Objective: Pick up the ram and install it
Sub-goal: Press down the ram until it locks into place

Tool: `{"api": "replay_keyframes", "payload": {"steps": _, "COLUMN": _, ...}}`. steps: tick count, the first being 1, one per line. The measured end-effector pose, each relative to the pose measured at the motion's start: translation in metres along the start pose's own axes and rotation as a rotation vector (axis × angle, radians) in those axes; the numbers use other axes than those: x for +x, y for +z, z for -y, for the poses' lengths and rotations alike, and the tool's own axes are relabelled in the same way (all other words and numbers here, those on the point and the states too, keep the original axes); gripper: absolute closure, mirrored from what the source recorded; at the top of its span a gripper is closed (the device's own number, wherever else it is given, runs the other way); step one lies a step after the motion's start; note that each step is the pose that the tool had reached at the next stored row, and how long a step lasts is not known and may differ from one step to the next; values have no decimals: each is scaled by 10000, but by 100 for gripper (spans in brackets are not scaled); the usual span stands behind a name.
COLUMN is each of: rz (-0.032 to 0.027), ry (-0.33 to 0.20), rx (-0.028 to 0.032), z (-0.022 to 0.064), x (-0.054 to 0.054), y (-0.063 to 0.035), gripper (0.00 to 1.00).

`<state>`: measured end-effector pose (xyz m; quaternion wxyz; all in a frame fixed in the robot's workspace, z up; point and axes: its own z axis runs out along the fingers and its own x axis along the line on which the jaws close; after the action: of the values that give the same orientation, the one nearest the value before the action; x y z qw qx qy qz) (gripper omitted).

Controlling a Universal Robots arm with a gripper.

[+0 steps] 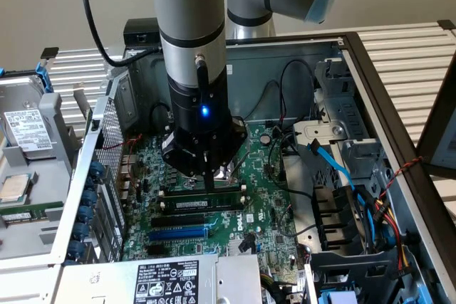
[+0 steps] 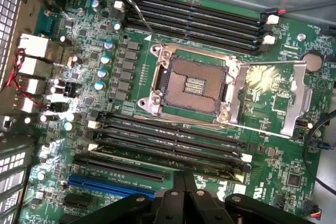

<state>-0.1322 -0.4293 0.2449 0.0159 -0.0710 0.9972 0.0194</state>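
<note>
A long thin stick with a white label, which I take for the ram (image 1: 201, 205), lies along a black memory slot on the green motherboard (image 1: 267, 208) inside the open computer case. My gripper (image 1: 209, 184) hangs straight down over the slots, just behind that stick. Its fingers are shut with nothing visible between them. I cannot tell whether the tips touch the board. In the wrist view the shut gripper (image 2: 184, 181) sits over the nearer bank of black memory slots (image 2: 168, 145), beside the blue slot (image 2: 110, 184).
The open processor socket (image 2: 191, 85) lies between two banks of black slots. Blue cables (image 1: 335, 165) and a drive bay crowd the exterior view's right. A removed drive cage (image 1: 28, 147) sits at the left, and the labelled power supply (image 1: 167, 279) is at the front.
</note>
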Motion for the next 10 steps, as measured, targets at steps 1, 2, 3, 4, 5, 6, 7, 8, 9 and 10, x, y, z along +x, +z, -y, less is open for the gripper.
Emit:
{"api": "replay_keyframes", "payload": {"steps": 1, "rz": 5, "ry": 150, "rx": 5, "z": 0, "x": 0, "y": 0, "gripper": 90}}
{"api": "replay_keyframes", "payload": {"steps": 2, "rz": 11, "ry": 307, "rx": 11, "z": 0, "x": 0, "y": 0, "gripper": 90}}
{"api": "replay_keyframes", "payload": {"steps": 3, "rz": 16, "ry": 469, "rx": 17, "z": 0, "x": 0, "y": -1, "gripper": 90}}
{"api": "replay_keyframes", "payload": {"steps": 4, "rz": 23, "ry": 627, "rx": 22, "z": 0, "x": 0, "y": 0, "gripper": 90}}
{"api": "replay_keyframes", "payload": {"steps": 5, "rz": 28, "ry": 793, "rx": 28, "z": 0, "x": 0, "y": 0, "gripper": 90}}
{"api": "replay_keyframes", "payload": {"steps": 6, "rz": 34, "ry": 950, "rx": 34, "z": 0, "x": 0, "y": -1, "gripper": 90}}
{"api": "replay_keyframes", "payload": {"steps": 7, "rz": 40, "ry": 1104, "rx": 39, "z": 0, "x": 0, "y": 0, "gripper": 90}}
{"api": "replay_keyframes", "payload": {"steps": 8, "rz": 45, "ry": 1265, "rx": 45, "z": 0, "x": 0, "y": -1, "gripper": 90}}
{"api": "replay_keyframes", "payload": {"steps": 9, "rz": 51, "ry": 1419, "rx": 50, "z": 0, "x": 0, "y": 0, "gripper": 90}}
{"api": "replay_keyframes", "payload": {"steps": 10, "rz": 57, "ry": 1570, "rx": 56, "z": 0, "x": 0, "y": -1, "gripper": 90}}
